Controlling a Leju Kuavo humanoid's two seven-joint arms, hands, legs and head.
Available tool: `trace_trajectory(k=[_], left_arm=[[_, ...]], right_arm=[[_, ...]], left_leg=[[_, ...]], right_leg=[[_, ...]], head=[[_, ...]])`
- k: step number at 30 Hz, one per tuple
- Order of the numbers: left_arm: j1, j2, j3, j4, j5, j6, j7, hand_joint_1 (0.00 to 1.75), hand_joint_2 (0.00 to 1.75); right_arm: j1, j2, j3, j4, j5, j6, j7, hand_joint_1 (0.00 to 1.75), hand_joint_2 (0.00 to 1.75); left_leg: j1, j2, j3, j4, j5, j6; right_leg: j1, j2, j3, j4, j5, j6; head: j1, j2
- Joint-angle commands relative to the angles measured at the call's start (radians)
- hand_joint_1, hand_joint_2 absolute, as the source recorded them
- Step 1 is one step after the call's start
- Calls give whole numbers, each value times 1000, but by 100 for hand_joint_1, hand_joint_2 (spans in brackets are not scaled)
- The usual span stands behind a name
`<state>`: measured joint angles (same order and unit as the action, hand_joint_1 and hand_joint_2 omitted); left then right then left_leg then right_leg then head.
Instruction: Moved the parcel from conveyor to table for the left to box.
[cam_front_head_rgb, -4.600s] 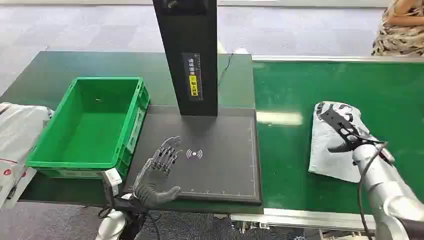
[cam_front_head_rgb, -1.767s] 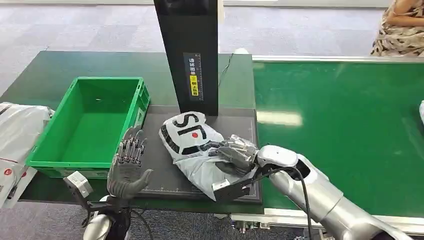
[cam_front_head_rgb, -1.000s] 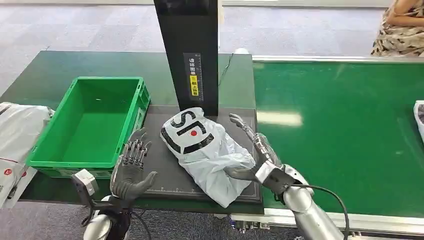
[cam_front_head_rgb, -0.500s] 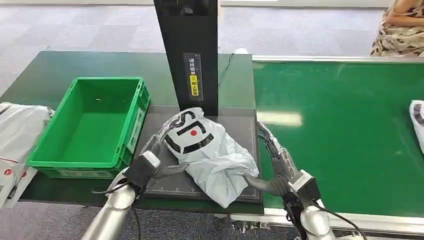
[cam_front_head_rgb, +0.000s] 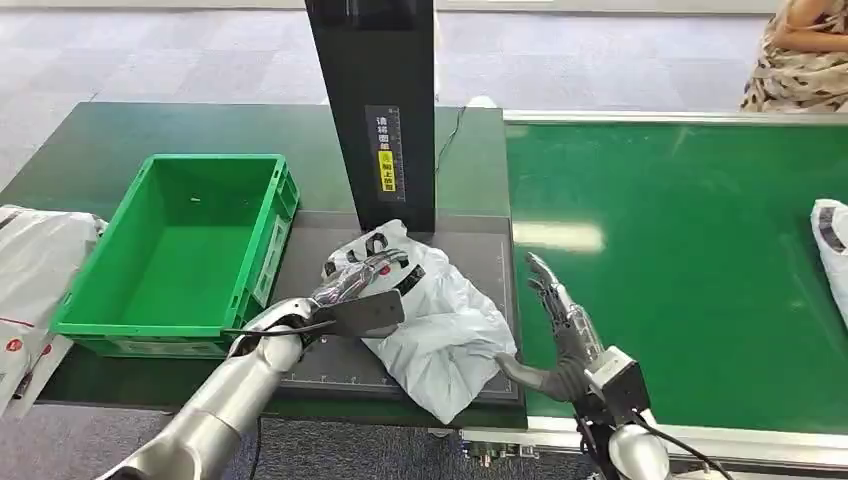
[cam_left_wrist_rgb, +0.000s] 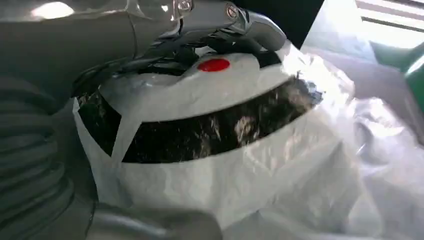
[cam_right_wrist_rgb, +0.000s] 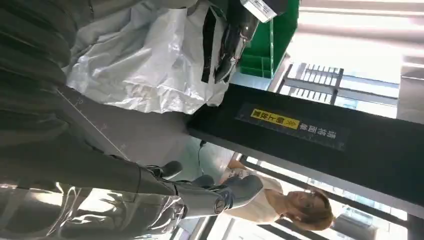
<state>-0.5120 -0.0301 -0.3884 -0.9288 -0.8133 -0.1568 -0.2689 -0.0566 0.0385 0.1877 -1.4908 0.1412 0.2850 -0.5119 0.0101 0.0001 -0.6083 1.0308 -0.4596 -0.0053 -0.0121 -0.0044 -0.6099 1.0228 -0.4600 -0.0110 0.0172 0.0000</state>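
Left robot hand (cam_front_head_rgb: 362, 292): reached in from the lower left of the frame, arm stretched low across the tabletop (cam_front_head_rgb: 100, 150); fingers lay over the top of the parcel (cam_front_head_rgb: 435, 320), thumb above its near side, closing to grip it.
Right robot hand (cam_front_head_rgb: 560, 335): stood upright at lower centre-right, just beside the parcel's right edge; fingers straight and spread, thumb out toward the bag, holding nothing.
Parcel: white plastic bag with black print, lying on the dark scanner pad (cam_front_head_rgb: 470, 250) at frame centre, before the black column (cam_front_head_rgb: 375, 110).
Green crate (cam_front_head_rgb: 175, 250): centre-left, beside the pad.
Conveyor belt (cam_front_head_rgb: 690, 260): right half.
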Motion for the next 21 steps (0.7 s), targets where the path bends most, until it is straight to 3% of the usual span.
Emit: trace_trajectory(k=[1,6,13,15,21], left_arm=[[-45,36,-102,180,-39,-44,24,175,175],[-23,37,-98,163,-30,-68,-12,175,175],[26,35,-42,45,1,5,-15,175,175],[58,32,-7,-14,36,48,-31,175,175],[174,40,57,-263,-64,369,16,175,175]], right_arm=[[-5,14,-33,65,12,-8,18,0,175],[10,6,-32,50,13,-10,19,0,175],[39,7,-47,10,18,-16,28,0,175],[53,8,-55,-6,17,-20,30,0,175],[94,24,-87,-56,23,-29,36,0,175]], left_leg=[[0,0,6,-4,0,0],[0,1,5,-3,0,0],[0,1,8,-3,0,0],[0,1,6,-2,0,0],[0,2,7,-3,-1,0]], right_leg=[[1,1,6,-4,0,0],[0,1,5,-2,0,0],[0,1,8,-3,0,0],[0,1,7,-1,0,0],[0,2,7,-3,-1,0]], head=[[0,0],[0,0],[0,0],[0,0],[0,0]])
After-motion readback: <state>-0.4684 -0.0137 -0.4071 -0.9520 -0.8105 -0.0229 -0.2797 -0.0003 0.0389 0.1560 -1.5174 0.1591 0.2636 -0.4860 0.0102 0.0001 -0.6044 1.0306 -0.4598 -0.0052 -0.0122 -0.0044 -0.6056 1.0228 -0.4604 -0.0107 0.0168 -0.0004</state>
